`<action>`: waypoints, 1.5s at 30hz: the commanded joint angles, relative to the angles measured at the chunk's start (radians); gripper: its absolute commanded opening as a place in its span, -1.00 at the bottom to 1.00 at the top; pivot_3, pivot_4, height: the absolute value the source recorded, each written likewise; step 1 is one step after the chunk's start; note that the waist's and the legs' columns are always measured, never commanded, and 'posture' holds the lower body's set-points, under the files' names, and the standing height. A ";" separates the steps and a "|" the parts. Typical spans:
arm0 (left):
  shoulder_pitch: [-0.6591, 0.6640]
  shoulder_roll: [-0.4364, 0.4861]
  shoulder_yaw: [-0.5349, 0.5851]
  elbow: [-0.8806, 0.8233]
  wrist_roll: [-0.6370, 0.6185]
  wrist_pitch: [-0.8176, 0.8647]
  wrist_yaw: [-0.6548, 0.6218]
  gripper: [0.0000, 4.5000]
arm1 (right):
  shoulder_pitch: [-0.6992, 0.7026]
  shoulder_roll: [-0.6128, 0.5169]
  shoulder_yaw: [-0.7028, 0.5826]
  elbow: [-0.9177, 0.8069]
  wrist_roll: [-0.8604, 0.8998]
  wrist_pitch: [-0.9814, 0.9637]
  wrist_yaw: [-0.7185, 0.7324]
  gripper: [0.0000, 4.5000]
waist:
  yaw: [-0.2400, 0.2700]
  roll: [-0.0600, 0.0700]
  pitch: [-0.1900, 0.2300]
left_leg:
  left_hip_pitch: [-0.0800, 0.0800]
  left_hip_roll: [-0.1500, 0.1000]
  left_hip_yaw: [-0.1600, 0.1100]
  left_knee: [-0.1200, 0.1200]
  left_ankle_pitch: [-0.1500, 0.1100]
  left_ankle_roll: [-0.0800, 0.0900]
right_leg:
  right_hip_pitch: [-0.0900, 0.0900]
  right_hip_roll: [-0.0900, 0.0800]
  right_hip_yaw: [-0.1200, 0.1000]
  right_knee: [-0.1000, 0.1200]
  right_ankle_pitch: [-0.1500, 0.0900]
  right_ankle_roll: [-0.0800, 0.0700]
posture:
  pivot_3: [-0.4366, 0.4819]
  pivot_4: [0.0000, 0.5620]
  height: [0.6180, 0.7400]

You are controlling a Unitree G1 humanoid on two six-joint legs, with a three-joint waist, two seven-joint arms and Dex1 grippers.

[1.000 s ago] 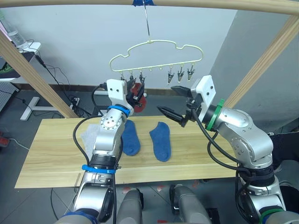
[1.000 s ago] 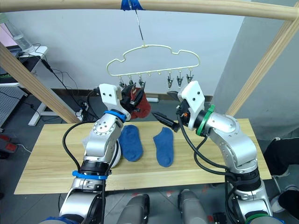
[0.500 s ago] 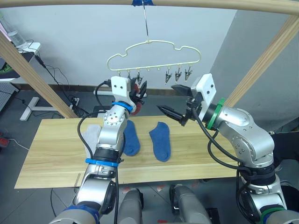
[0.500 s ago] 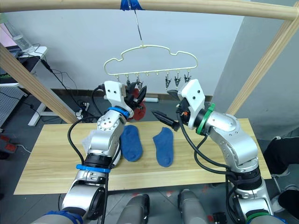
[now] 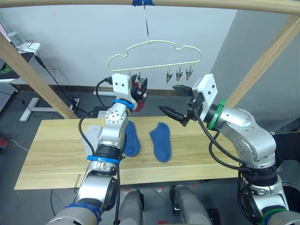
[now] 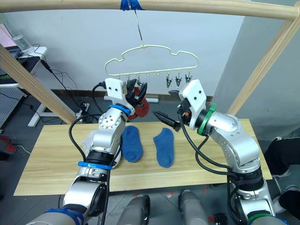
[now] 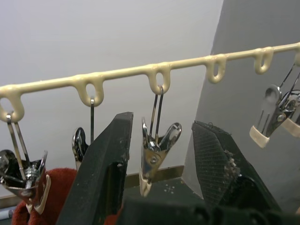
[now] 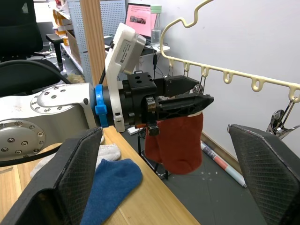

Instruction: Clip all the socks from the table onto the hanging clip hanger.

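Note:
The pale yellow clip hanger (image 5: 154,44) hangs by its hook from the top pole. My left gripper (image 7: 161,126) is raised to its row of clips and stands open, with one metal clip (image 7: 153,157) between the fingers and untouched. A rust red sock (image 8: 176,140) hangs just below that gripper from a clip (image 7: 29,185) near the left end of the row. My right gripper (image 5: 174,101) is open and holds nothing, in the air to the right of the sock and below the right-hand clips (image 5: 178,75). Two blue socks (image 5: 131,138) (image 5: 161,140) and two grey socks (image 5: 91,133) lie on the table (image 5: 56,159).
A round wooden pole frame (image 5: 211,4) carries the hanger; its slanted legs (image 5: 28,70) (image 5: 267,61) stand at both sides behind the table. Cables and a stand are on the floor (image 5: 42,101) beyond the far edge.
My left gripper has moved a little right, still up at the clips. The hanger has swung slightly left. The right arm has hardly moved.

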 commanded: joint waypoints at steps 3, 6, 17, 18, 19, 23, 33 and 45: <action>-0.017 0.002 0.006 -0.019 0.006 -0.028 0.005 -0.19 | -0.002 -0.004 -0.004 -0.034 0.011 -0.015 -0.012 1.00 | 0.000 0.000 0.000 | 0.000 0.000 0.000 0.000 0.000 0.000 | 0.000 0.000 0.000 0.000 0.000 0.000 | -0.22 -0.12 1.00; -0.019 0.002 0.009 -0.018 0.005 -0.031 0.004 -0.53 | -0.006 -0.001 -0.005 -0.042 0.016 -0.004 -0.019 1.00 | 0.000 0.000 0.000 | 0.000 0.000 0.000 0.000 0.000 0.000 | 0.000 0.000 0.000 0.000 0.000 0.000 | -0.22 -0.12 1.00; -0.018 0.002 0.013 -0.022 0.001 -0.024 -0.004 -1.00 | -0.022 -0.002 -0.002 -0.017 0.015 -0.007 -0.021 1.00 | 0.000 0.000 0.000 | 0.000 0.000 0.000 0.001 0.000 0.000 | 0.000 0.000 0.000 0.001 0.000 0.000 | -0.22 -0.11 1.00; -0.017 0.002 0.013 -0.024 -0.002 -0.018 -0.007 -1.00 | -0.021 -0.002 -0.001 -0.016 0.014 -0.008 -0.020 1.00 | 0.000 0.000 0.000 | 0.000 0.000 0.000 0.001 0.000 0.000 | 0.000 0.000 0.000 0.001 0.000 0.000 | -0.22 -0.11 1.00; -0.018 0.003 0.014 -0.030 -0.007 -0.005 -0.011 -1.00 | -0.017 -0.003 -0.001 -0.013 0.013 -0.011 -0.019 1.00 | 0.000 0.000 0.000 | 0.000 0.000 0.000 0.001 0.000 0.000 | 0.000 0.000 0.000 0.001 0.000 0.000 | -0.22 -0.11 1.00; -0.010 0.006 0.025 -0.122 -0.092 0.188 -0.063 -1.00 | 0.017 -0.033 0.020 0.032 -0.032 -0.018 -0.022 1.00 | 0.000 0.000 0.000 | 0.000 0.000 0.000 0.001 0.000 0.000 | 0.000 0.000 0.000 0.001 0.000 0.000 | -0.21 -0.10 1.00; -0.022 0.108 0.252 -0.403 -0.672 1.149 -0.134 -1.00 | -0.007 -0.038 0.207 0.516 -0.234 -0.119 -0.005 1.00 | -0.027 0.000 0.000 | 0.002 0.001 -0.001 0.004 0.000 0.000 | 0.002 0.001 0.000 0.004 0.000 0.000 | -0.15 -0.11 1.00; -0.103 0.125 0.431 -0.354 -0.892 1.463 -0.025 -1.00 | -0.241 0.214 0.247 1.206 -0.377 -0.361 -0.059 1.00 | -0.028 0.000 0.000 | 0.003 0.001 -0.001 0.011 0.000 0.000 | 0.001 0.002 0.001 0.012 0.000 0.000 | -0.09 -0.16 1.00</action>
